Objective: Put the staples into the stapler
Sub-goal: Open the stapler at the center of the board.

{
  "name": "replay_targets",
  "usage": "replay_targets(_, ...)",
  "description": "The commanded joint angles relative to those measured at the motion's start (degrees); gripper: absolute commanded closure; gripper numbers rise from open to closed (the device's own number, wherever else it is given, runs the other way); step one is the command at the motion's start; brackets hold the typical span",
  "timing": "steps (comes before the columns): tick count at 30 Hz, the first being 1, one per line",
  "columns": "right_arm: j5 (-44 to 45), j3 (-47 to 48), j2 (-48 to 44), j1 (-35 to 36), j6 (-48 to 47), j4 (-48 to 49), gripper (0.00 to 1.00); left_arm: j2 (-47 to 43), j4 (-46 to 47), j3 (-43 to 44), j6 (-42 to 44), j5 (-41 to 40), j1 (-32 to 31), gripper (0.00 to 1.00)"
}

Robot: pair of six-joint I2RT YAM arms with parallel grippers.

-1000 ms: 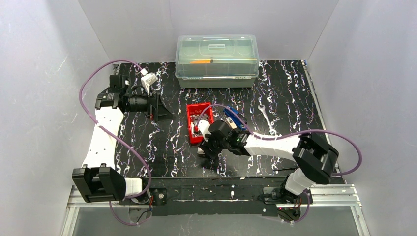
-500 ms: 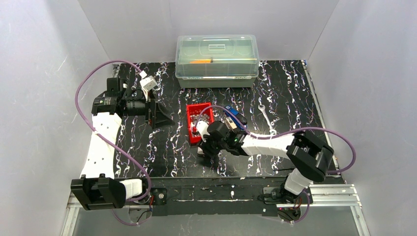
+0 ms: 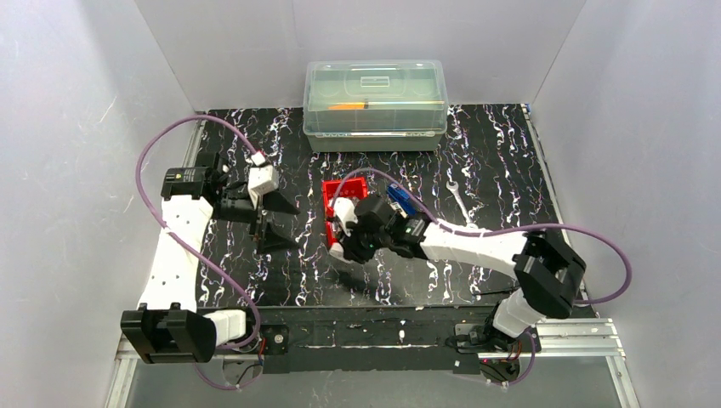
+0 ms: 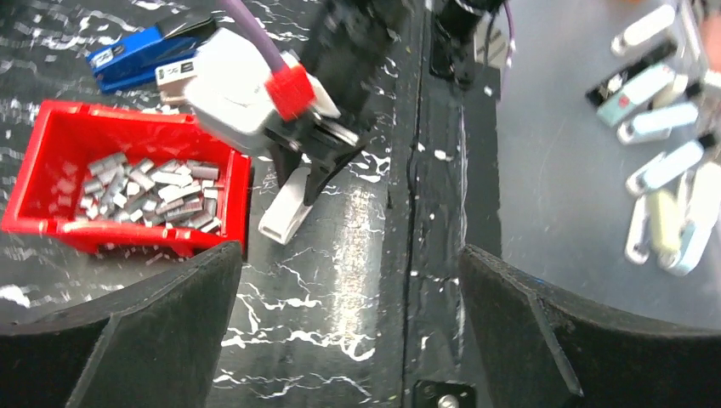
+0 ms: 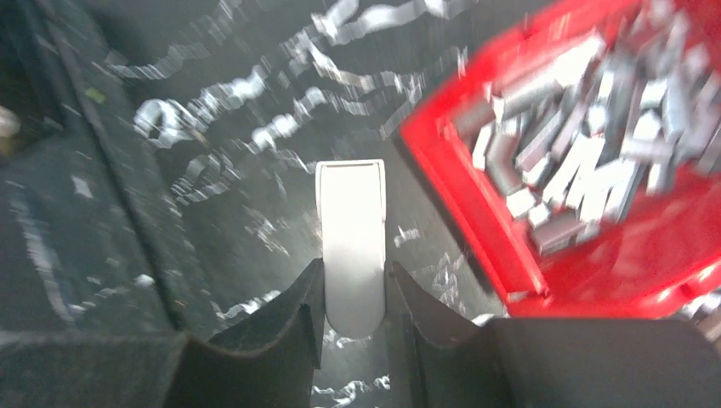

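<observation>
Right gripper is pinching the white stapler by its tip, staples at two o'clock; this shallow hold looks to be risking a slip. Left gripper is hanging agape.

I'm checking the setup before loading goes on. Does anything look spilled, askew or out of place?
A small wrench lies on the table right of the blue stapler; it seems unrelated to stapling. The staples sit inside the red bin; I see none spilled.
</observation>
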Motion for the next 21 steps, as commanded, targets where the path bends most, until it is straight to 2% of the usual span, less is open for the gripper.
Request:
replay_targets(1,-9.25,12.87,-4.99,0.33,-0.94,-5.44,0.85,-2.75,-15.56,1.39,20.79,-1.23,-4.55,0.02)
replay_targets(5,-14.11,19.65,-4.61,0.33,-0.93,-9.5,0.86,-4.52,-14.47,1.2,22.08,-4.26,-8.48,0.02)
replay_targets(9,-16.25,23.36,-4.77,0.41,0.05,-9.52,0.86,-4.91,-15.55,1.04,22.15,-6.53,-11.48,0.02)
replay_targets(21,-15.25,30.47,-3.85,3.71,-3.93,-16.42,0.85,-6.26,-5.89,0.4,14.8,-7.28,-11.69,0.02)
